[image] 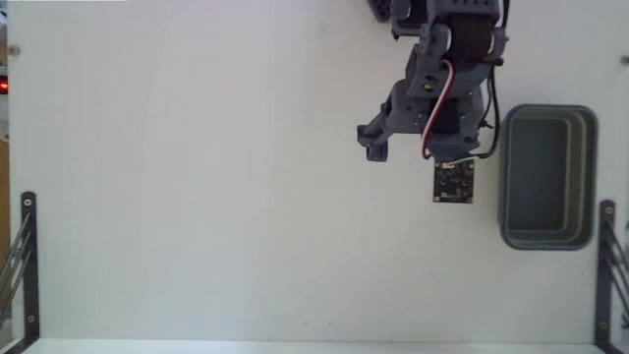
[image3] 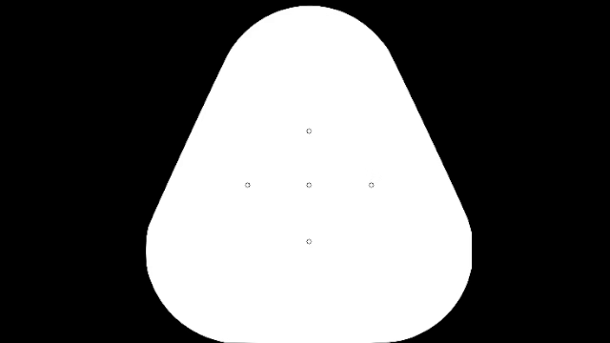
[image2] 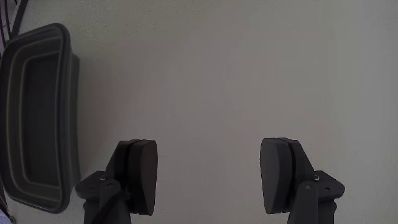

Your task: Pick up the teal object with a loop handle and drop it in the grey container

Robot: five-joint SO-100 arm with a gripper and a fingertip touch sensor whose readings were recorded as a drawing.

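The grey container sits at the right side of the white table in the fixed view, and its inside looks empty. In the wrist view the same container lies at the left edge. My gripper hangs over the table just left of the container, pointing down. In the wrist view the gripper is open wide, with only bare table between its dark fingers. The teal object with a loop handle is out of view in both views.
A small camera board hangs from the wrist. Black metal brackets stand at the table's lower left and lower right corners. The white table spreads left of the arm.
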